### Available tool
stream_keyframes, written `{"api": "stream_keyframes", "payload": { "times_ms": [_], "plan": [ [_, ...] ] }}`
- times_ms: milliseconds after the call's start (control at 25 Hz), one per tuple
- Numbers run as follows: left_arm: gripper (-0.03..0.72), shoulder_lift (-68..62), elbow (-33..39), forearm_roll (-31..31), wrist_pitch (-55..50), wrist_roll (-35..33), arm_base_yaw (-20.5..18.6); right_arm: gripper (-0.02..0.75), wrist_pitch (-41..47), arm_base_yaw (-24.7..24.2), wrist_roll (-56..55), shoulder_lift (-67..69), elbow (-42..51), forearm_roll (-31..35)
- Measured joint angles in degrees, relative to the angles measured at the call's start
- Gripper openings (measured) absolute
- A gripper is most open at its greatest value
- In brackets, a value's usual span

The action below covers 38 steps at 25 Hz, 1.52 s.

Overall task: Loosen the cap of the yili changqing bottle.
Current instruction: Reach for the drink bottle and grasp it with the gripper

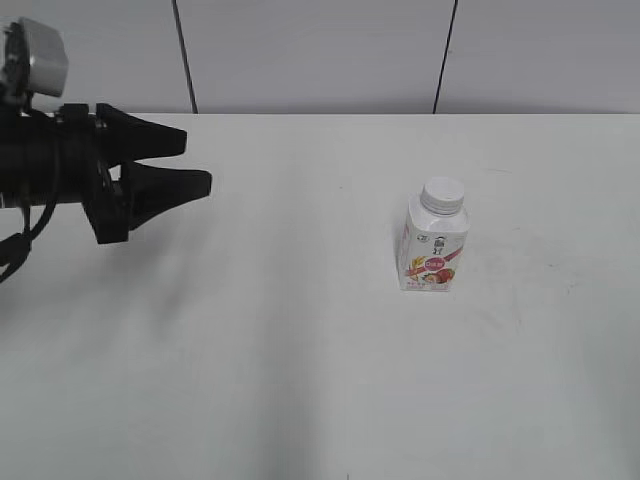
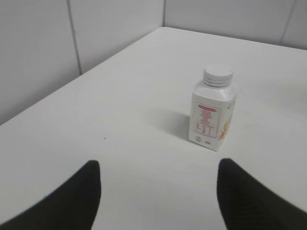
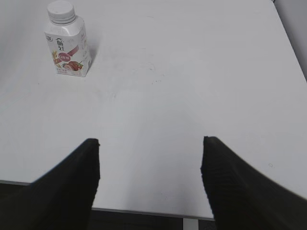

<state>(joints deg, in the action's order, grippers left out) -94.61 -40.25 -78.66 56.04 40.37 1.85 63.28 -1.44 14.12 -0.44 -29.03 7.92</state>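
Bottle point(image 1: 433, 243) is standing upright on the tabletop point(image 1: 300, 330), cap point(image 1: 442, 194) on — we are holding both end effectors, left point(image 1: 195, 165) and right point(image 3: 149, 158), spread and empty, well apart from it, ready to approach.

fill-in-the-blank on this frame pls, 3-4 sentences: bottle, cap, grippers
1. The yili changqing bottle stands ____ on the white table.
2. The cap is ____ the bottle's neck.
3. The left gripper has its fingers ____ and holds nothing.
4. In the right wrist view, the right gripper is ____ from the bottle, not touching it.

Missing words: upright; on; open; apart
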Motion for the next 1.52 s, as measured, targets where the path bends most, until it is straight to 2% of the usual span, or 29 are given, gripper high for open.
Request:
{"api": "stream_keyframes", "payload": {
  "times_ms": [120, 320, 560, 680, 1040, 1520],
  "plan": [
    [0.468, -5.23, -4.36, -4.93, 4.10, 0.11, 0.16, 0.527, 0.00, 0.00, 0.00, 0.00, 0.00, 0.00],
    [0.477, -12.35, -10.49, -8.05, 6.51, 0.11, 2.02, 0.527, 0.00, 0.00, 0.00, 0.00, 0.00, 0.00],
    [0.599, -21.02, -16.97, -9.35, 8.91, -0.01, 6.43, 0.527, 0.00, 0.00, 0.00, 0.00, 0.00, 0.00],
    [0.617, -25.23, -20.89, -9.44, 9.11, -0.30, 9.10, 0.527, 0.00, 0.00, 0.00, 0.00, 0.00, 0.00],
    [0.610, -35.73, -32.06, -7.47, 9.16, -0.34, 15.89, 0.527, 0.00, 0.00, 0.00, 0.00, 0.00, 0.00],
    [0.589, -42.66, -39.72, -3.46, 8.83, -0.34, 21.92, 0.527, 0.00, 0.00, 0.00, 0.00, 0.00, 0.00]
  ]
}}
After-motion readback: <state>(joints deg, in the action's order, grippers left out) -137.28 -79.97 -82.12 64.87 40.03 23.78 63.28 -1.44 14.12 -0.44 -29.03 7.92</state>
